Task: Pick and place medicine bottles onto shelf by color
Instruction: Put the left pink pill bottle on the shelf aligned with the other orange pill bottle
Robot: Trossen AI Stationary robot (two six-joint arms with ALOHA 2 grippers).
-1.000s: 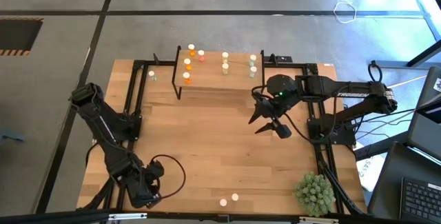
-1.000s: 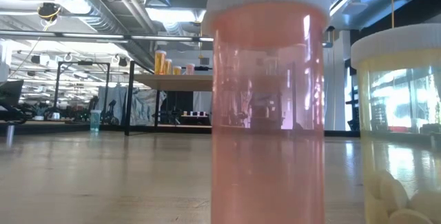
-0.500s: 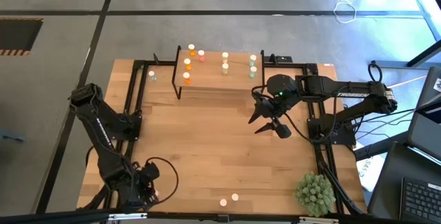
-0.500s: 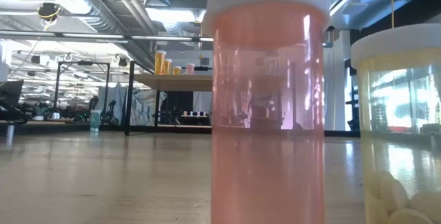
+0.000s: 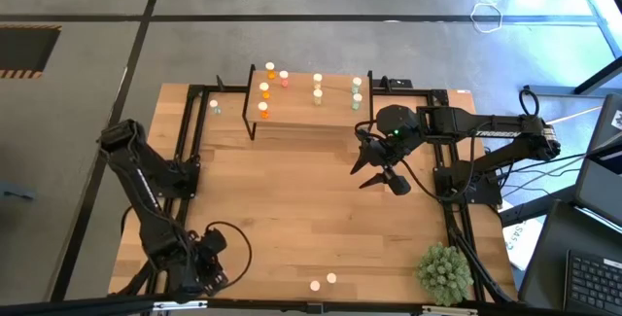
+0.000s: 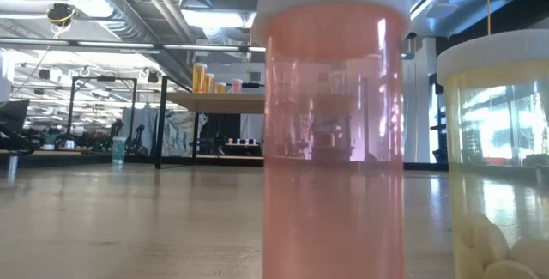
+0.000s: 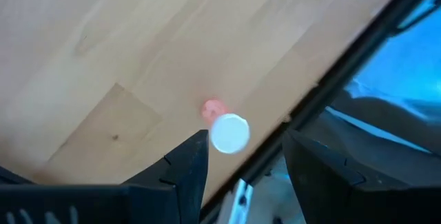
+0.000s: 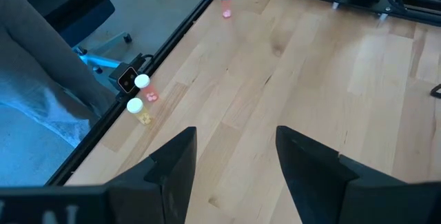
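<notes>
The shelf stands at the table's far side with several medicine bottles on it in orange, red, pale yellow and pale green groups. My left gripper hovers open at the table's near left corner, fingers pointing steeply down over a red-pink, white-capped bottle that stands on its base beside the black frame rail. A red-pink bottle and a pale yellow bottle stand at the near edge. A pale green bottle stands left of the shelf. My right gripper hangs open near the shelf's right end.
A spiky green plant ball sits at the near right corner. Black frame rails run along the table's left and right sides. The bare wooden tabletop lies between the two arms.
My left arm has swung a little toward the table's left edge and its wrist has turned. The bottles stand where they were.
</notes>
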